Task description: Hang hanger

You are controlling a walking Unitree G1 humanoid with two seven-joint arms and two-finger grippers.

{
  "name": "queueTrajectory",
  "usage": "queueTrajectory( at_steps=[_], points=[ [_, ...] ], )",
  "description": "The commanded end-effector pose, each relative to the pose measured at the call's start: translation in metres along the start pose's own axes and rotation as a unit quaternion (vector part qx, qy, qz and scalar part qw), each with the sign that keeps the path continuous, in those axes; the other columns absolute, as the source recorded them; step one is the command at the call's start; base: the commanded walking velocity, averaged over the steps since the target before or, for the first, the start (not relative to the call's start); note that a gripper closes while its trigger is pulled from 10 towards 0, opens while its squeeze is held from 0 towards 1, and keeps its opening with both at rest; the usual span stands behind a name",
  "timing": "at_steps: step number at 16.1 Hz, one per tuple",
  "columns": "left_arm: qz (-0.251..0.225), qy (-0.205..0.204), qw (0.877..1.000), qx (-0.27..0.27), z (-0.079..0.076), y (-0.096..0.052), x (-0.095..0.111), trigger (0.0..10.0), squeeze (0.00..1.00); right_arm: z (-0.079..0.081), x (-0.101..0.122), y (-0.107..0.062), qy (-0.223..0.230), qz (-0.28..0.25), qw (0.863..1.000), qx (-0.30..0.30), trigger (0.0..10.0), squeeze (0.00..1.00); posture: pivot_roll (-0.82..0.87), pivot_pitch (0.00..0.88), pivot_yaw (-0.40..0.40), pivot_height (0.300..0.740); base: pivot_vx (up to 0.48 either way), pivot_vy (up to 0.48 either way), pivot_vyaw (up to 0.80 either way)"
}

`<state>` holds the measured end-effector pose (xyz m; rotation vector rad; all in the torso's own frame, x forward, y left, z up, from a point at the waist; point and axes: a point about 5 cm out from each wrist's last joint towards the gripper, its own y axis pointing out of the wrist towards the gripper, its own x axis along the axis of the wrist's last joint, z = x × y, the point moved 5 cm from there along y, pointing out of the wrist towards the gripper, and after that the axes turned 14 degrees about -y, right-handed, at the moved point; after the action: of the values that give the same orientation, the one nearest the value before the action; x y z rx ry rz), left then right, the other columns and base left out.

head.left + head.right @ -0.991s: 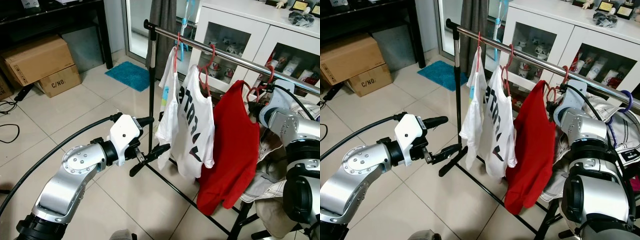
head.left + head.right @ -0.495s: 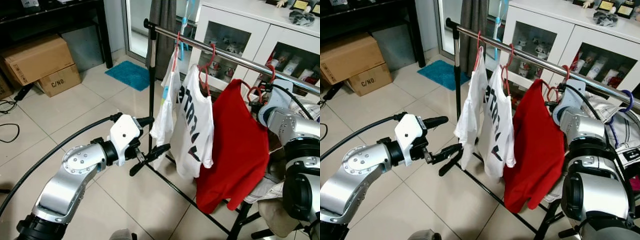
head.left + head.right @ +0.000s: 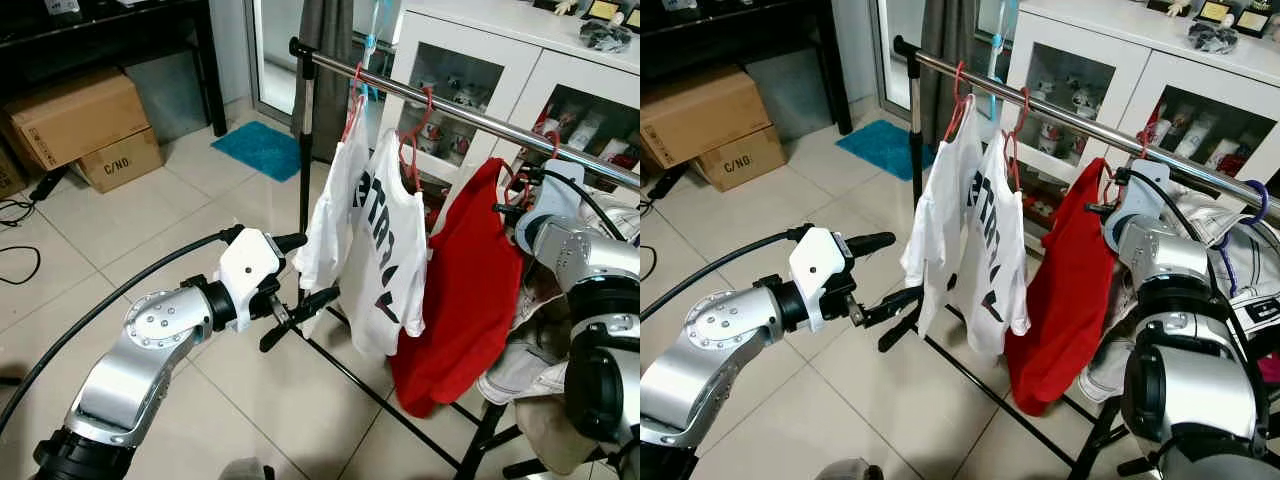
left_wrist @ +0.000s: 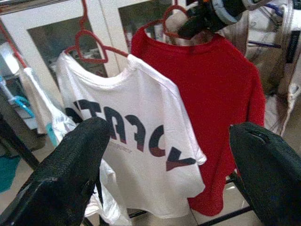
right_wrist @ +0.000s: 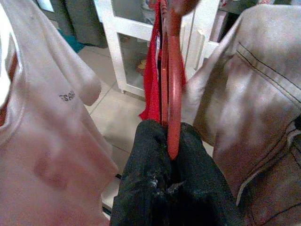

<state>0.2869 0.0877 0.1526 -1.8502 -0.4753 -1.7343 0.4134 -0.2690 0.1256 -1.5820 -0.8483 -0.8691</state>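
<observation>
The right gripper (image 5: 171, 188) clenches the red hanger (image 5: 172, 70) carrying the red shirt (image 3: 470, 280), apparently hooking it onto the far-right rail (image 3: 470, 115), while the left gripper (image 3: 300, 275) waits, released.

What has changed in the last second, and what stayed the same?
The right gripper, shut on the red hanger, has kept the red shirt about where it was along the rail, beside the white shirts. The left gripper stays open and unmoved.

"C/NO." on the small carton (image 3: 117, 160)
</observation>
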Motion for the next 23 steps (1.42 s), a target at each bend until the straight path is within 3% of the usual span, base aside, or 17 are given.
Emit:
queueTrajectory(
  at_steps=[1, 3, 4, 5, 6, 8, 10, 11, 13, 14, 15, 16, 17, 20, 23],
  points=[
    [-0.009, 0.001, 1.0, 0.016, 0.005, -0.001, 0.005, 10.0, 0.78, 0.0, 0.011, -0.004, 0.001, -0.02, 1.0, 0.004, 0.0, 0.0, 0.05, 0.005, -0.051, 0.74, 0.0, 0.0, 0.0],
    [-0.024, -0.013, 0.999, 0.031, 0.006, -0.003, 0.008, 10.0, 0.75, 0.001, 0.021, -0.014, 0.002, -0.048, 0.999, 0.008, 0.0, 0.0, 0.05, 0.014, -0.055, 0.74, 0.0, 0.0, 0.0],
    [-0.031, -0.013, 0.998, 0.055, 0.009, -0.004, 0.009, 10.0, 0.53, 0.002, 0.025, -0.023, 0.003, -0.064, 0.998, 0.011, 0.0, 0.0, 0.05, 0.021, -0.055, 0.74, 0.0, 0.0, 0.0],
    [-0.033, -0.017, 0.996, 0.077, 0.014, -0.005, 0.009, 10.0, 0.5, 0.003, 0.025, -0.028, 0.001, -0.07, 0.997, 0.012, 0.0, 0.0, 0.05, 0.026, -0.055, 0.74, 0.0, 0.0, 0.0],
    [-0.038, -0.019, 0.994, 0.104, 0.019, -0.007, 0.009, 10.0, 0.32, 0.006, 0.018, -0.037, -0.012, -0.067, 0.998, 0.015, 0.0, 0.0, 0.05, 0.031, -0.056, 0.74, 0.0, 0.0, 0.0],
    [-0.038, -0.031, 0.988, 0.146, 0.025, -0.012, 0.005, 10.0, 0.29, 0.017, 0.01, -0.058, -0.021, -0.08, 0.996, 0.02, 0.3, 0.0, 0.06, 0.041, -0.06, 0.74, 0.0, 0.0, 0.0],
    [-0.038, -0.036, 0.986, 0.159, 0.026, -0.013, 0.004, 10.0, 0.28, 0.024, 0.013, -0.068, -0.014, -0.098, 0.995, 0.022, 0.5, 0.0, 0.06, 0.041, -0.061, 0.74, 0.0, 0.0, 0.0],
    [-0.044, -0.037, 0.984, 0.168, 0.027, -0.014, 0.006, 10.0, 0.18, 0.033, 0.015, -0.078, -0.001, -0.116, 0.993, 0.032, 0.0, 0.0, 0.07, 0.043, -0.062, 0.74, 0.0, 0.0, 0.0],
    [-0.058, -0.04, 0.98, 0.187, 0.032, -0.016, 0.011, 10.0, 0.07, 0.053, 0.008, -0.094, 0.018, -0.129, 0.99, 0.059, 0.0, 0.0, 0.07, 0.043, -0.063, 0.74, 0.0, 0.0, 0.0],
    [-0.064, -0.034, 0.978, 0.194, 0.032, -0.017, 0.014, 10.0, 0.0, 0.062, 0.005, -0.104, 0.03, -0.144, 0.987, 0.069, 3.8, 0.0, 0.07, 0.048, -0.063, 0.74, 0.0, 0.0, 0.0],
    [-0.064, -0.034, 0.978, 0.195, 0.03, -0.017, 0.013, 10.0, 0.0, 0.063, 0.003, -0.106, 0.032, -0.147, 0.986, 0.068, 3.8, 0.0, 0.07, 0.051, -0.064, 0.74, 0.0, 0.0, 0.0],
    [-0.063, -0.036, 0.977, 0.199, 0.027, -0.019, 0.01, 10.0, 0.0, 0.065, -0.005, -0.11, 0.028, -0.145, 0.987, 0.059, 5.3, 0.0, 0.07, 0.05, -0.063, 0.74, 0.0, 0.0, 0.0],
    [-0.064, -0.04, 0.977, 0.201, 0.026, -0.02, 0.008, 10.0, 0.0, 0.066, -0.012, -0.112, 0.029, -0.138, 0.988, 0.055, 10.0, 0.0, 0.07, 0.05, -0.061, 0.74, 0.0, 0.0, 0.0],
    [-0.061, -0.043, 0.975, 0.207, 0.024, -0.019, 0.005, 10.0, 0.0, 0.071, -0.021, -0.121, 0.025, -0.14, 0.988, 0.051, 10.0, 0.0, 0.06, 0.043, -0.059, 0.74, 0.0, 0.0, 0.0],
    [-0.062, -0.049, 0.974, 0.213, 0.024, -0.02, 0.003, 10.0, 0.0, 0.079, -0.036, -0.127, -0.019, -0.131, 0.99, 0.056, 10.0, 0.0, 0.06, 0.039, -0.062, 0.74, 0.0, 0.0, 0.0]
  ],
)
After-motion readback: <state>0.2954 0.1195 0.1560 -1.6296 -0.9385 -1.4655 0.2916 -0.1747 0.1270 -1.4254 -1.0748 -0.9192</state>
